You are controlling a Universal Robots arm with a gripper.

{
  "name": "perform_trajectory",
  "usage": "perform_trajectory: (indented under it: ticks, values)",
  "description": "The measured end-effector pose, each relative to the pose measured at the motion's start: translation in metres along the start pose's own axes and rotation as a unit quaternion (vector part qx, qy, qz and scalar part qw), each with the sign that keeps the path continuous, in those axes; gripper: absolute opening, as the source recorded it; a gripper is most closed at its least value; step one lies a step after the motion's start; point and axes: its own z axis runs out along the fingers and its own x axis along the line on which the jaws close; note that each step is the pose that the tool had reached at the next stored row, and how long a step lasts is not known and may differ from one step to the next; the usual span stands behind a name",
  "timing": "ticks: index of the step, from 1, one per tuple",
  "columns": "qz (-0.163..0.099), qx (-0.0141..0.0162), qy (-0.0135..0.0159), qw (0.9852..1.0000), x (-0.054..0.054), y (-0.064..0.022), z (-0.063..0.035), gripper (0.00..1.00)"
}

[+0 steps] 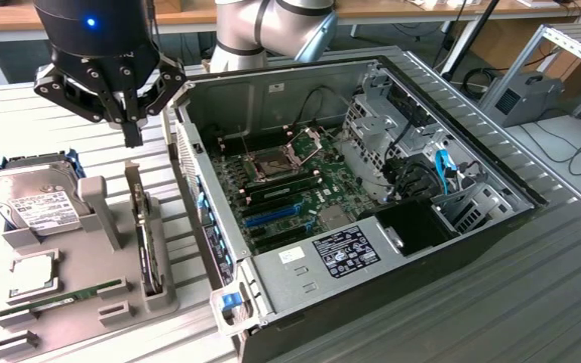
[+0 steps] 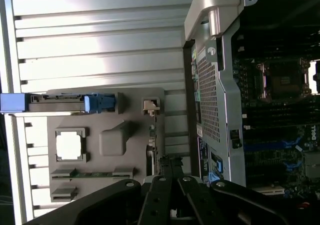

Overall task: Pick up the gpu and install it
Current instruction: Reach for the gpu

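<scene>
Slatted metal table [image 1: 532, 302]: gpu [image 1: 146, 238] stands on edge in a slot of the grey holder [image 1: 69, 325], beside the open case [image 1: 270, 94] on the exterior view's left. Just above one end of it hangs the gripper [image 1: 132, 141], fingers [image 1: 132, 130] clenched, holding nothing.

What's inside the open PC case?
Motherboard with bare CPU socket, empty blue slots, cables by the drive cage. The cage and black shroud hide what lies beneath.

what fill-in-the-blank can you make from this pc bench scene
The tool hangs above the gray tray with its fingers ____.
The gpu stands on ____ in the tray's slot, not yet gripped.
The hard drive lies to the exterior view's ____ of the open case.
Missing: shut; edge; left.
</scene>
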Motion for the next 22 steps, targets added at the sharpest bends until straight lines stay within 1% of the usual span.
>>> perform_trajectory:
  ticks: [22]
  values:
    - [0.0, 0.0, 0.0, 1.0, -0.001, -0.012, 0.0, 0.11]
